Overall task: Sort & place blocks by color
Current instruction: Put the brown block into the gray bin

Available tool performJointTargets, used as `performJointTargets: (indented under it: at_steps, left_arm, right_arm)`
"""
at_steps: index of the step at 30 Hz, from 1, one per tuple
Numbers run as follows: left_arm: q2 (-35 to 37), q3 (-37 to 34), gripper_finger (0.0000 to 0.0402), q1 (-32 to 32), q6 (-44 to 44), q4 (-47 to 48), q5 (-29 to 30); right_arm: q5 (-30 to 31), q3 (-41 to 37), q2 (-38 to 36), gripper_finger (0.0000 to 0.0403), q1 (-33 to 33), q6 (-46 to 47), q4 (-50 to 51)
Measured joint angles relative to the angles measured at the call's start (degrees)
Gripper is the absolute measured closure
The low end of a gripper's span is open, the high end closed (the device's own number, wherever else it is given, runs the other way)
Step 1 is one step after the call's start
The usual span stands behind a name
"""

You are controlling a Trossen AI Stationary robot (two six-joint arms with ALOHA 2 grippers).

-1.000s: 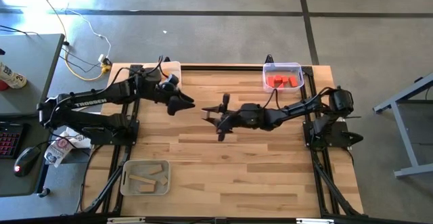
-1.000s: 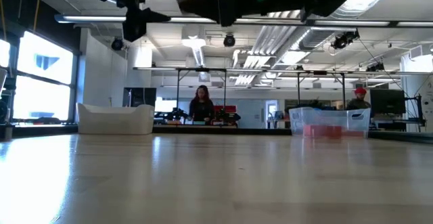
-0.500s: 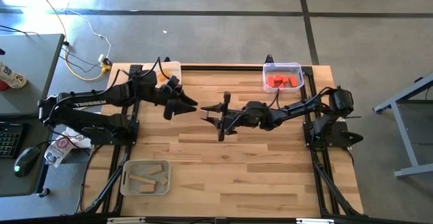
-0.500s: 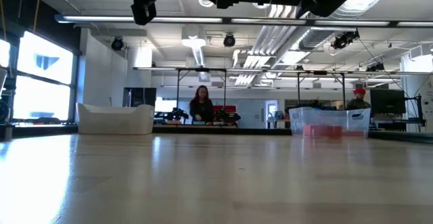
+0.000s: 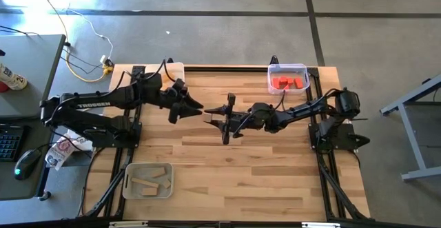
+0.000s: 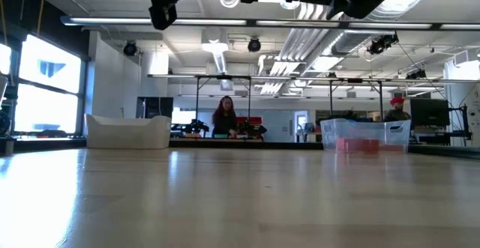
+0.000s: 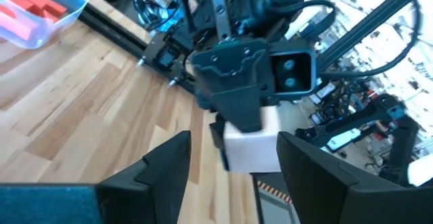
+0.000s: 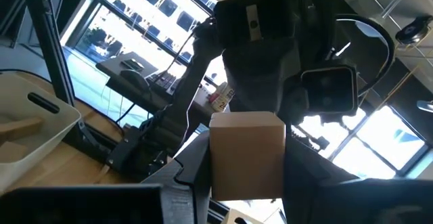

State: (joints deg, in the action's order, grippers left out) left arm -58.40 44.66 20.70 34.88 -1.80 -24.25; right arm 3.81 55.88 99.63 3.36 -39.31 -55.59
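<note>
My right tool [image 5: 215, 117] is clamped on a tan block [image 8: 246, 155] high above mid-counter [image 5: 262, 166]; my left tool [image 5: 195, 109] faces it, fingers apart. I judge a handover: centre the block between them before I close.

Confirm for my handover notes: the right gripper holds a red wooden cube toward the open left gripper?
Not red: the right wrist view shows the right gripper shut on a plain tan wooden cube, facing the open left gripper.
</note>
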Motion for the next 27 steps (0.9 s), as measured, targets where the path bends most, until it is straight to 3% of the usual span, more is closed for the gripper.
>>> performJointTargets:
  at_steps: [22,27]
  left_arm:
    - [-2.4,0.0,0.0195,0.1,-0.8,-1.5,-3.3]
    - [-2.4,0.0,0.0195,0.4,-2.9,-2.1,-4.2]
  right_arm:
    - [3.4,0.1,-0.2,0.0297,0.7,-2.6,2.5]
    - [9.0,0.1,0.1,0.0297,2.0,-7.3,3.3]
